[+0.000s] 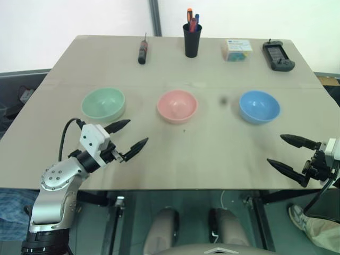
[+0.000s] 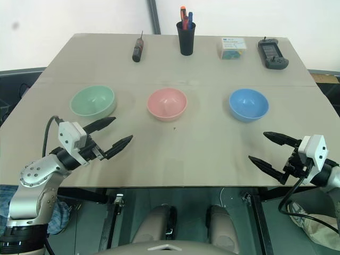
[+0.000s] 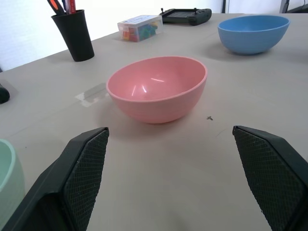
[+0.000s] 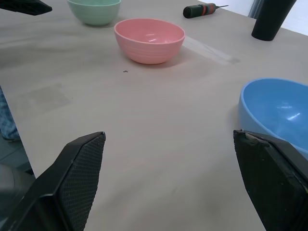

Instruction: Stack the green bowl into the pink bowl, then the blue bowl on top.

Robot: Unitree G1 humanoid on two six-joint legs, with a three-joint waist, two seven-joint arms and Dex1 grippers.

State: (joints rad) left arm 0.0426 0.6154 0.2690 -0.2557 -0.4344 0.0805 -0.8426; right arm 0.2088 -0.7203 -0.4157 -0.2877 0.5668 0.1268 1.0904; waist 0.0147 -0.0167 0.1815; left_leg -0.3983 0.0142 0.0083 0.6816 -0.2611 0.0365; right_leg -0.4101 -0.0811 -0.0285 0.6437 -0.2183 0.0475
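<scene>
Both hands low at counter's (image 1: 212,154) near edge, spread wide, empty. Left hand (image 1: 126,138) just short of green bowl (image 1: 103,103); right hand (image 1: 289,154) near blue bowl (image 1: 259,106); pink bowl (image 1: 177,105) between them.

The beige bench (image 1: 175,149) carries three bowls in a row, well apart: green bowl (image 1: 103,103), pink bowl (image 1: 177,105), blue bowl (image 1: 259,106). Along its far edge lie a screwdriver (image 1: 142,51), a black pen cup (image 1: 192,40), a small clear box (image 1: 236,50) and a black handheld controller (image 1: 278,55).
</scene>
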